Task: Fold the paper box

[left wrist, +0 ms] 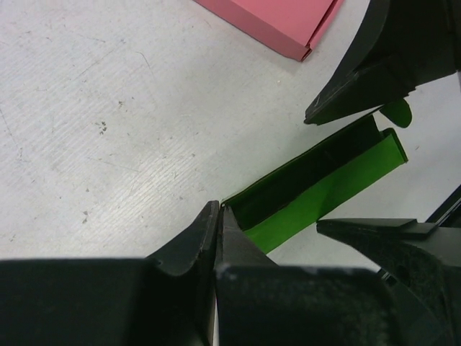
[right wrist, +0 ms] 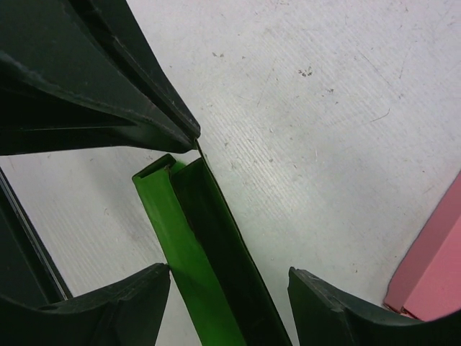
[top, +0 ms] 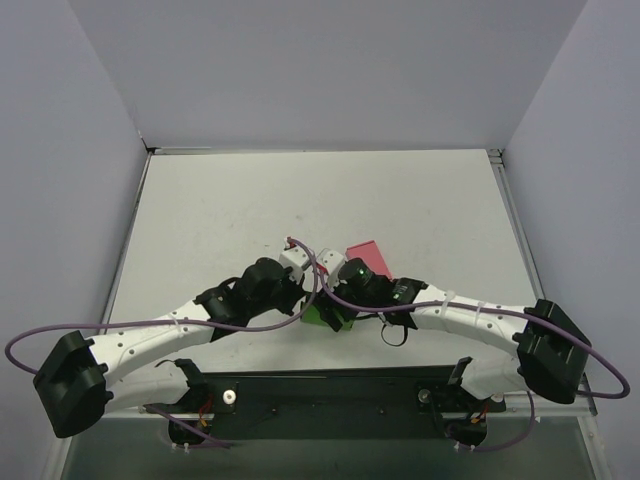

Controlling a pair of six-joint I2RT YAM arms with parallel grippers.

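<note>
The paper box is a bright green card box lying open on the table, seen as a long trough with one dark wall. My left gripper is shut, its tips pinching the near corner of the box's thin wall. My right gripper is open and straddles the box, one finger close beside its left wall and the other standing clear on the right. From above, the box shows only partly between the two wrists, with the left gripper and right gripper meeting over it.
A flat pink box lies just beyond the grippers, also visible as the pink box in the left wrist view and the pink box in the right wrist view. The white table is walled at back and sides.
</note>
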